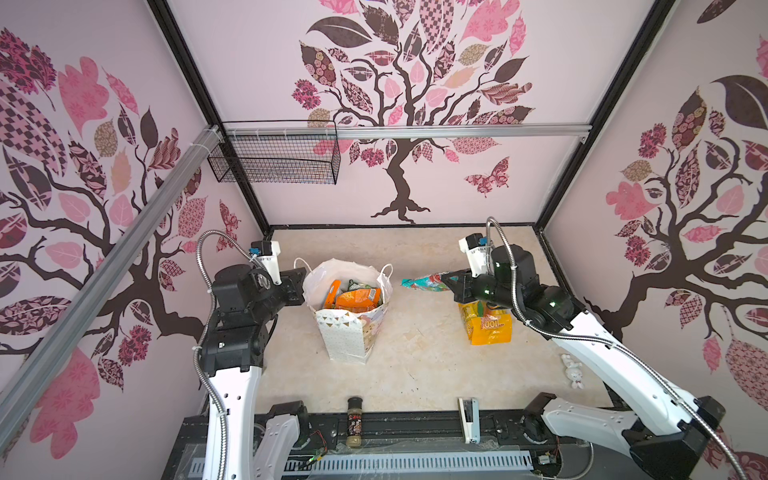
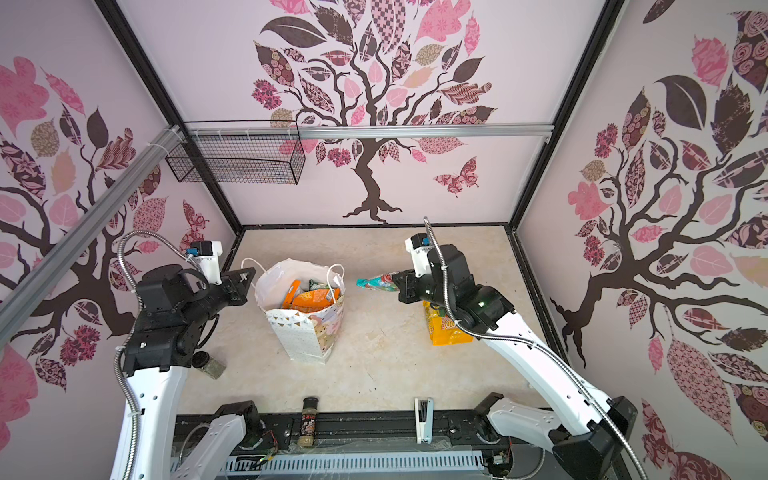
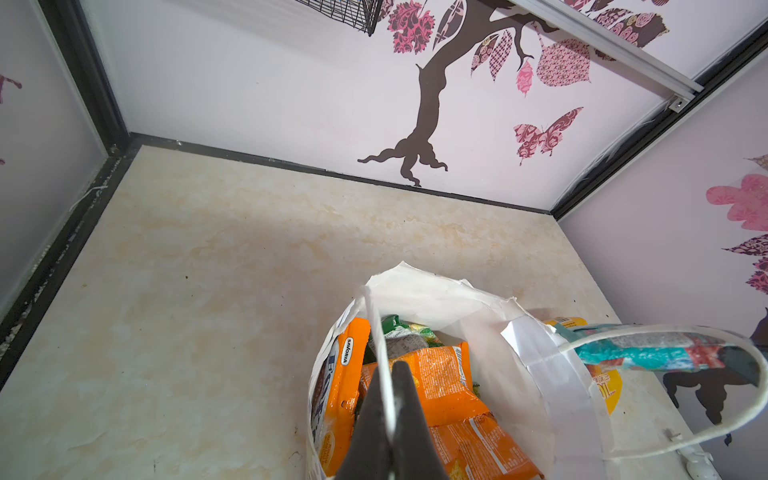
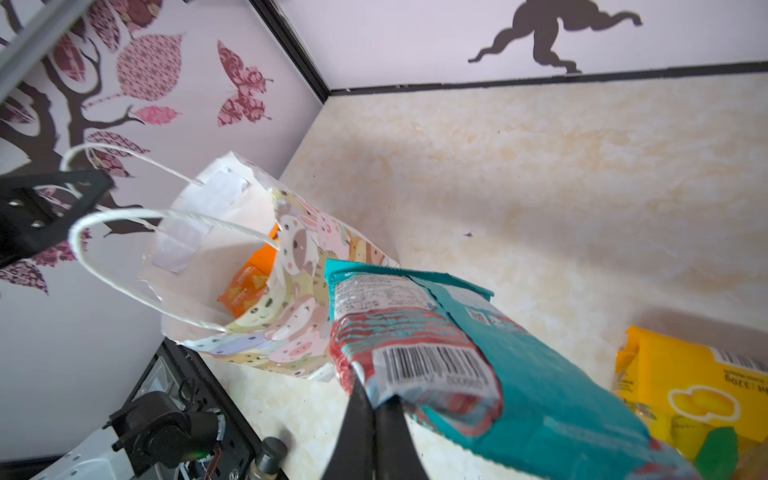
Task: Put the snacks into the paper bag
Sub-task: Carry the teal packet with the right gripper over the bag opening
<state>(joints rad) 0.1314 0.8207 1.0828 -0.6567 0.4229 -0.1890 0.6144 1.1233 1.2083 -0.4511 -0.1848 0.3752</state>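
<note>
Your right tool is pinched tight on the teal packet, gripping its crimped end by the barcode. The rest of the packet juts out in the air toward the paper bag and is just short of the rim in both top views. It's a light, glossy film packet, so expect it to flop and twist at the seam. A pinch on the flat seal looks like the safest hold, because the puffed middle would likely slip.

Your left tool is closed on the bag's cord handle, which seems to keep the mouth open. Treat the bag as thin, crumply paper. The rim looks ragged, so pull gently.

Inside the bag, orange packets and a green packet sit near the top. On the counter, a yellow packet lies under your right arm. Take that one by an edge seal too.
</note>
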